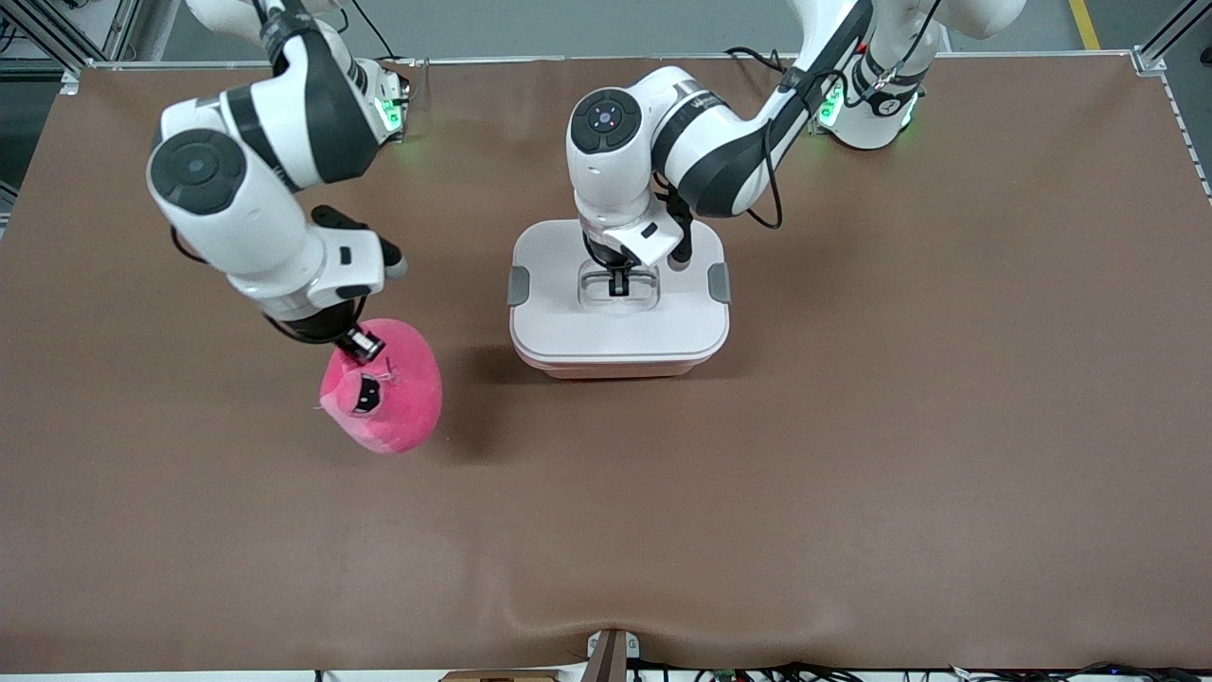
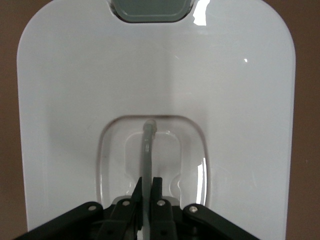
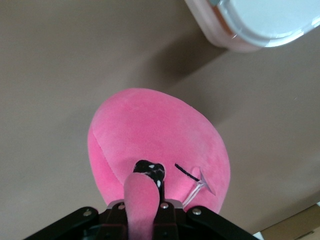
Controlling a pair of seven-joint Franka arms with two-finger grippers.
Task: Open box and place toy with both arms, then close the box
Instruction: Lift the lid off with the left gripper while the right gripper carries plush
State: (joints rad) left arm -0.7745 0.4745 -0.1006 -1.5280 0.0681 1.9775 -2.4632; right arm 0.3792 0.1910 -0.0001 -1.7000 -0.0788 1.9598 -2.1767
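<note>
We have the left gripper (image 1: pixel 618 281) down in the recess at the middle of the white lid (image 1: pixel 620 327), its fingers pinched tight on the thin grey handle (image 2: pixel 147 150), which we judge is the hold needed to lift the lid off the pink box (image 1: pixel 620 367) at mid-table, still shut. Our right gripper (image 1: pixel 360 347) is clamped on a fold of the pink plush toy (image 1: pixel 388 393), beside the box toward the right arm's end, ready to carry it over once the box opens.

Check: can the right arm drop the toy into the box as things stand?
Probably not yet: the white lid sits on the box, left gripper shut on its handle. Right gripper holds the toy.
</note>
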